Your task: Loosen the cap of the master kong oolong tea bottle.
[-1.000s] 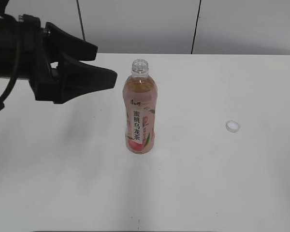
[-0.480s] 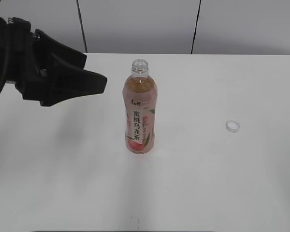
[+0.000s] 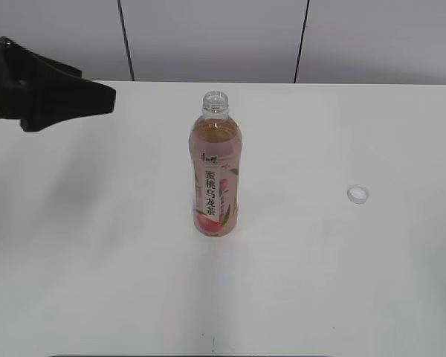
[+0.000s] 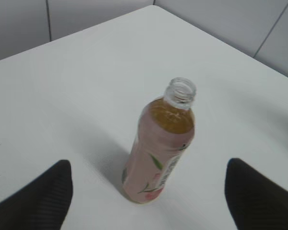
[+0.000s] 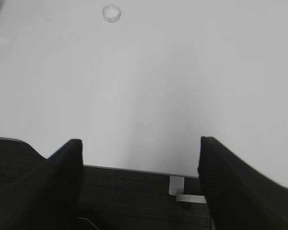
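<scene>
- Exterior view: the master kong oolong tea bottle (image 3: 215,167) stands upright near the middle of the white worktop (image 3: 320,282). Its neck is open, with bare threads at the top. Amber tea fills it nearly to the shoulder, and a pink peach label with a white strip of black Chinese characters wraps its body.
- The cap (image 3: 358,194), small, round and white, lies flat on the worktop well to the right of the bottle, apart from it and from both arms.
- The left gripper (image 3: 74,100) shows as a black mass at the upper left edge, pointing toward the bottle but well clear of it.
- Left wrist view: the left gripper's two dark fingers (image 4: 36,201) sit far apart at the lower corners, spread wide with nothing between them. The bottle (image 4: 161,148) stands ahead in the gap, untouched.
- Right wrist view: the right gripper (image 5: 140,177) is likewise spread wide and empty, hanging over the near edge of the worktop. The cap (image 5: 111,13) lies far ahead near the top of this view, open side up.
</scene>
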You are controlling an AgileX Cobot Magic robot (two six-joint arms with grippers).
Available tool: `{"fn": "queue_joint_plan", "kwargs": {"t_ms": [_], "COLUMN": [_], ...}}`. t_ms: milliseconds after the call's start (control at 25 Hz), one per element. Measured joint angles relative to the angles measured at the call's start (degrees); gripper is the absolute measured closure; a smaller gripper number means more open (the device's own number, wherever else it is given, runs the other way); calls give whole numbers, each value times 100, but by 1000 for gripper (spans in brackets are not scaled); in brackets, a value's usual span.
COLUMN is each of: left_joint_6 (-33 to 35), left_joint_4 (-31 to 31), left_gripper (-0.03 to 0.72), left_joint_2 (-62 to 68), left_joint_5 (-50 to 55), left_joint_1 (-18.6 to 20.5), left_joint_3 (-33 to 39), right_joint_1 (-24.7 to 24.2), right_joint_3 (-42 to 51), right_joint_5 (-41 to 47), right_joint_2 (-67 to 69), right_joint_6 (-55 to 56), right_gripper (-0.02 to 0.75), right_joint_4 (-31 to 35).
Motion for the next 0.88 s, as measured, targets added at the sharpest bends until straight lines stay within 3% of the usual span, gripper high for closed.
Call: {"fn": "queue_joint_plan", "kwargs": {"t_ms": [240,880], "left_joint_6": [-146,-171], "left_joint_4": [6,6], "left_gripper": [105,107], "left_joint_2": [0,0], "left_joint_5": [103,280], "left_joint_1": [455,448], "left_joint_3": [0,0], "right_joint_1": [0,0], "right_joint_3": [0,0], "right_joint_5": [0,0], "right_joint_2": [0,0], "right_joint_6": [0,0], "right_gripper": [172,172], "right_joint_4": [0,0]}}
